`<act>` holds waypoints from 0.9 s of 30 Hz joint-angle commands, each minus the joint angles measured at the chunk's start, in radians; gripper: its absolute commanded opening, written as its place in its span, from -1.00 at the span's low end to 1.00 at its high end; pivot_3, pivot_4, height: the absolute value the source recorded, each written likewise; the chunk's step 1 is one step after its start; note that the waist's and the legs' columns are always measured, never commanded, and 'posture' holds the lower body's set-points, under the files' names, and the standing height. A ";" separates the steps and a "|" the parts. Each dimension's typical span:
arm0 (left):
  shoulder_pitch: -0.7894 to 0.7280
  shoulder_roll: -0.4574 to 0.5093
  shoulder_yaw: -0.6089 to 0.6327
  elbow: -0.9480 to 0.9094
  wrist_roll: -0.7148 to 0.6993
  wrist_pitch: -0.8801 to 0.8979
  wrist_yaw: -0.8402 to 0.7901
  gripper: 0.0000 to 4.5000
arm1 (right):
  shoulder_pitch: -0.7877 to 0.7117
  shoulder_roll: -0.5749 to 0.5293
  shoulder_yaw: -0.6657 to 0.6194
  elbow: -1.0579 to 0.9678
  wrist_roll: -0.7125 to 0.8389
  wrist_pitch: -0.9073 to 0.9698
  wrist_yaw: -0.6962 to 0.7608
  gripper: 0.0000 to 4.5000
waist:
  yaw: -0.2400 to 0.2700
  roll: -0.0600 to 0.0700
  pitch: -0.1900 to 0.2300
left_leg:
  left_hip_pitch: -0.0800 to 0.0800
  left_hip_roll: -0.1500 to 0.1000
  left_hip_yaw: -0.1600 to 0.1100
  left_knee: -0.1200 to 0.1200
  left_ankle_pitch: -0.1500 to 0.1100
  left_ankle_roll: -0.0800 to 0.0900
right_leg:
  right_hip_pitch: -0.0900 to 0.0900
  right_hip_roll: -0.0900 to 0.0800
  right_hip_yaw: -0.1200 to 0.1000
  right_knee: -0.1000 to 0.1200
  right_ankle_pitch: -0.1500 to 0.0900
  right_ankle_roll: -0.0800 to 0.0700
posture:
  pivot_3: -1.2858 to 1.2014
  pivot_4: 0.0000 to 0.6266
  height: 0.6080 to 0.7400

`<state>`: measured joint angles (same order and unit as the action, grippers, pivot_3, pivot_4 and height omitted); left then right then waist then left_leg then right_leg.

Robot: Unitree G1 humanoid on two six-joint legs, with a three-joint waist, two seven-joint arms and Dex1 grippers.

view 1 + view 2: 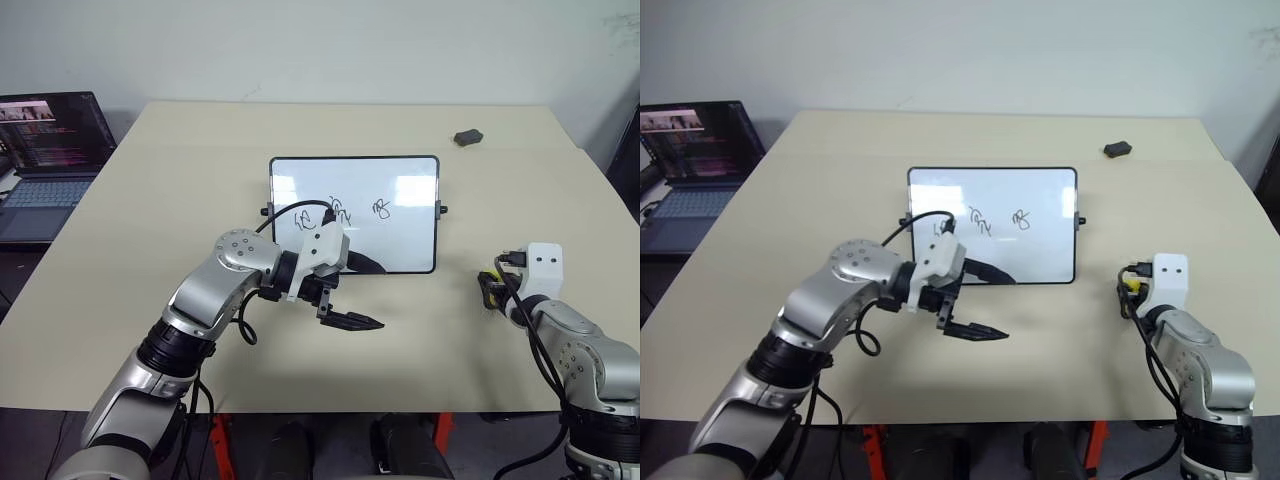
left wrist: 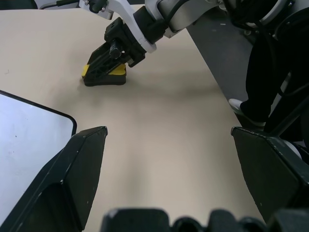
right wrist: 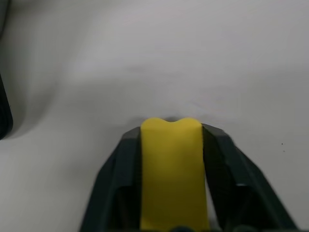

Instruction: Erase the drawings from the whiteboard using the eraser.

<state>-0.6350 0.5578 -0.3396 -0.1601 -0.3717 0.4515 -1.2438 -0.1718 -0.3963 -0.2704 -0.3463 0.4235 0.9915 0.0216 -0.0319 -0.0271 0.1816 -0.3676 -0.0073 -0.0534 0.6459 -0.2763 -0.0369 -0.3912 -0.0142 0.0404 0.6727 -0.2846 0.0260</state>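
Note:
The whiteboard [image 1: 400, 235] lies in the middle of the table, with three small dark drawings [image 1: 340, 210] in a row across its upper half. My left gripper [image 1: 365, 293] hangs open at the board's near edge, pointing right, and one finger overlaps the board's lower part. To the right of the board, my right gripper [image 1: 490, 288] rests low on the table, shut on the yellow eraser [image 3: 171, 169]. In the left wrist view the eraser [image 2: 117, 71] sits on the tabletop between the right gripper's [image 2: 104, 67] black fingers, just past the board's corner.
An open laptop [image 1: 45, 150] stands on a lower surface off the table's left edge. A small dark grey lump [image 1: 468, 137] lies at the table's far right. Black cables loop around both wrists.

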 commanded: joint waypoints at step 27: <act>0.019 0.017 0.035 -0.042 -0.007 0.000 0.024 1.00 | -0.006 0.016 -0.020 -0.037 -0.042 -0.025 0.030 -0.35 | 0.000 0.000 0.000 | 0.000 0.000 0.000 0.000 0.000 0.000 | 0.000 0.000 0.000 0.000 0.000 0.000 | 0.03 -0.52 1.00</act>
<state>-0.6164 0.5662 -0.3349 -0.1605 -0.3720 0.4539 -1.2271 -0.1696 -0.3802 -0.2764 -0.3576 0.3834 0.9872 0.0449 -0.0319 -0.0271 0.1817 -0.3673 -0.0073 -0.0534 0.6459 -0.2763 -0.0369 -0.3912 -0.0143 0.0403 0.6731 -0.2845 0.0258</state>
